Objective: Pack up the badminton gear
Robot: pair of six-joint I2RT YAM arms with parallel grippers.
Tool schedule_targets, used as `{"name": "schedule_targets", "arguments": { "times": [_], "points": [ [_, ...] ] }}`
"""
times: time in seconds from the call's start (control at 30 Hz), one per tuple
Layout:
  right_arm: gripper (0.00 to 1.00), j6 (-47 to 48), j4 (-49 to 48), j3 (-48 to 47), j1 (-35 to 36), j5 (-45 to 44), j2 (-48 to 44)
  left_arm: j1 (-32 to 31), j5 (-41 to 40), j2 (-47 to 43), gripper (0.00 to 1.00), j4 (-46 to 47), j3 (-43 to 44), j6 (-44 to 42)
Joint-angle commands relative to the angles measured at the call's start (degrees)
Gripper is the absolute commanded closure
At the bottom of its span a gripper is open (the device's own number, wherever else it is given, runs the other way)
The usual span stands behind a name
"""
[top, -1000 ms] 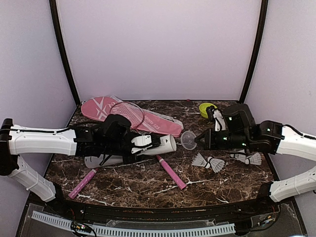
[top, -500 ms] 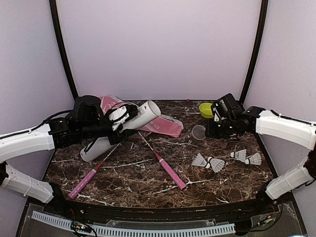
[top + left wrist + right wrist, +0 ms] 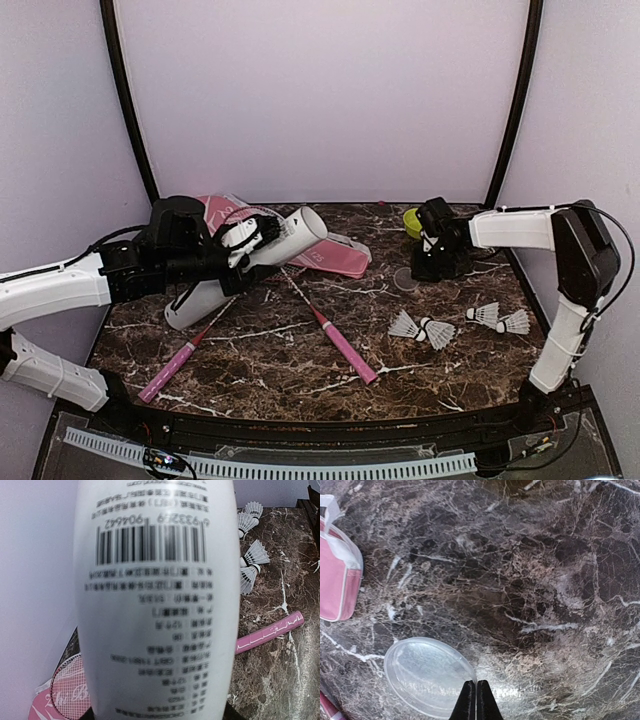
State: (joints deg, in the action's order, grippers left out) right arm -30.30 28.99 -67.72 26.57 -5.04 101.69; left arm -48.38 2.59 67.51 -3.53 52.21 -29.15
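Left gripper [image 3: 255, 240] is seen from the top view clamped round the middle of the tall white tube [image 3: 293, 232], which is held tilted off the marble table [image 3: 280, 385], upper end toward centre, over the pink racket cover [image 3: 325, 255]. Right gripper [image 3: 424, 270] is set low, holding a clear lid [image 3: 405, 281], near the lime-green bowl [image 3: 415, 221]. Four shuttlecocks [image 3: 405, 324] are lying right of centre. Two rackets [image 3: 335, 340] are crossed, pink handles toward the near edge. Left wrist view is filled by the tube's barcode label [image 3: 150, 547]. No fingers are shown there, only shuttlecocks, one racket handle [image 3: 270, 632], a racket head and the pink cover beyond. In the right wrist view, fingertips [image 3: 469, 700] are pressed together with no gap, pinching the clear lid by its rim. Judged step: shuttlecocks to be loaded into the tube. The tube should be held steady, mouth angled toward the right arm. The right jaws should be spread before descent. Each shuttlecock should be taken lightly at the cork, feathers uncrushed, and fed cork first.
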Motion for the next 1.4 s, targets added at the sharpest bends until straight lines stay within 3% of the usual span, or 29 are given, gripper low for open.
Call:
{"name": "schedule_targets", "arguments": {
  "times": [0.0,0.1,0.3,0.5,0.77,1.03,1.37],
  "points": [
    [1.00,1.19,-1.11,-1.62,-0.76,0.60,2.44,0.13,0.50,-0.72,0.48,0.08,0.02,-0.12],
    [0.95,1.22,-1.17,-1.41,-1.06,0.62,3.38,0.13,0.40,-0.80,0.48,0.04,0.05,-0.21],
    [0.74,1.45,-0.64,-1.34,-1.64,-0.69,2.91,0.13,0.28,-0.72,0.48,-0.02,0.08,-0.30],
    [0.60,2.52,2.31,-1.65,-1.36,-0.23,-0.35,0.13,0.14,-0.60,0.47,-0.07,0.05,-0.33],
    [0.42,-0.60,10.46,1.05,6.52,-3.63,-9.43,0.13,0.54,-0.35,0.47,-0.21,0.26,-0.29],
    [0.39,-6.59,14.13,0.85,14.64,-8.82,-8.71,0.13,1.12,-0.40,0.47,-0.44,0.44,-0.17],
    [0.48,-8.04,18.95,-3.43,20.05,-15.08,-1.88,0.13,0.32,-0.20,0.47,-0.55,0.22,-0.56]
  ]
}}
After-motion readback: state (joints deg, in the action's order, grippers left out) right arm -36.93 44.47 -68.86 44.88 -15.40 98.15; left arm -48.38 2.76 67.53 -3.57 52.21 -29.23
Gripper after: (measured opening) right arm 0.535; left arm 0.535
